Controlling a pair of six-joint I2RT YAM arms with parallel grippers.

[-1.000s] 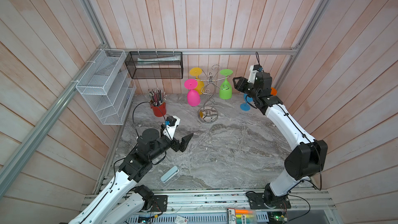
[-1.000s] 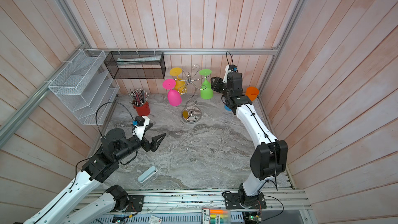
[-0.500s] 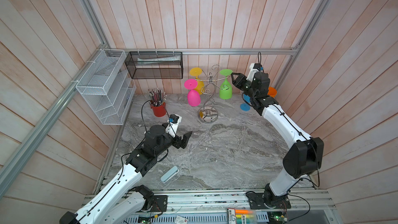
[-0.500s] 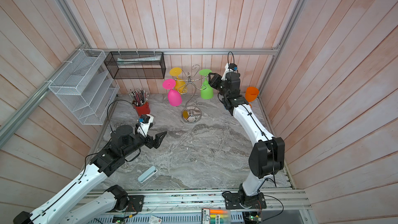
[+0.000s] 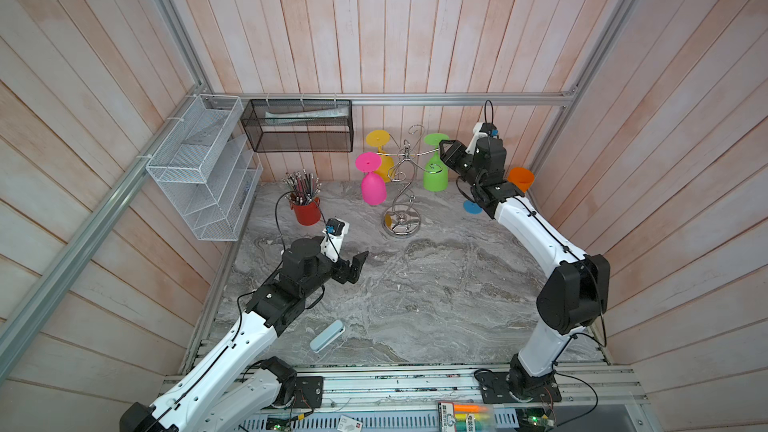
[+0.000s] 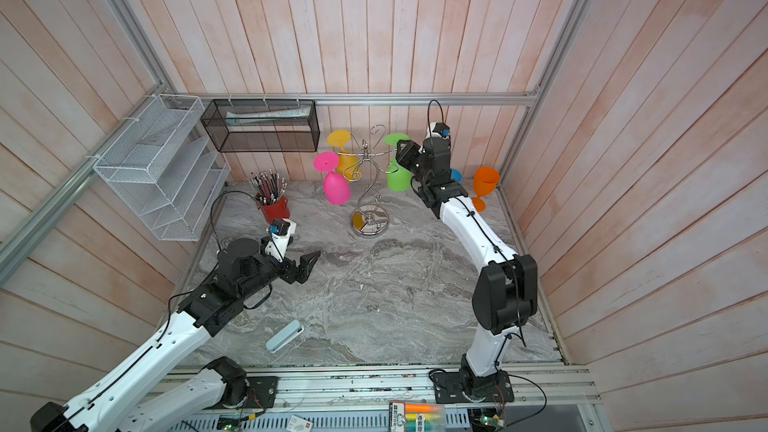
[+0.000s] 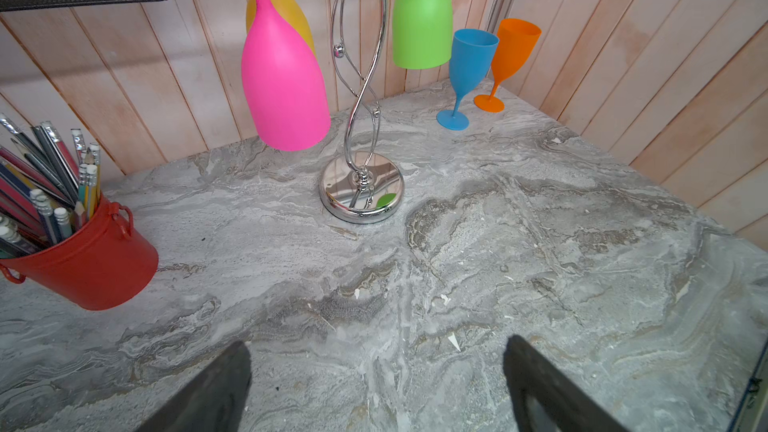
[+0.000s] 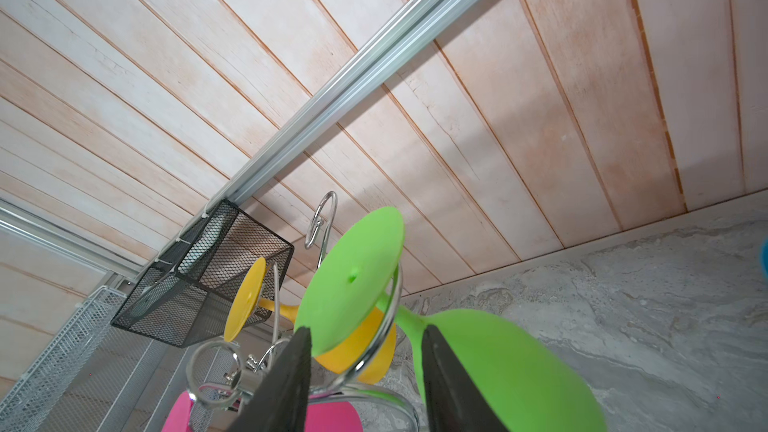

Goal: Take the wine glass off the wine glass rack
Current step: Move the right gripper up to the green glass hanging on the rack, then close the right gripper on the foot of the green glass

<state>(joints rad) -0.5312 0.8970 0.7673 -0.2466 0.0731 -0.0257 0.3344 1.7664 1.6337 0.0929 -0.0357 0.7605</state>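
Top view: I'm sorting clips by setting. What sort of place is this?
Probably a robot test booth, not a home: plank walls with a metal frame, a marble-look table, and a left arm and right arm mounted at its front.

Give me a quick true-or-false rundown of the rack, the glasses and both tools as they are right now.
1. The pink wine glass, yellow wine glass and green wine glass all hang upside down on the shiny chrome wire rack. True.
2. The right tool's jaws stand either side of the pink wine glass's stem. False: they flank the green wine glass's stem.
3. The left tool grips the yellow wine glass. False: it is open and empty above the grey marble tabletop.
4. The blue wine glass and orange wine glass stand upright on the tabletop, off the rack. True.
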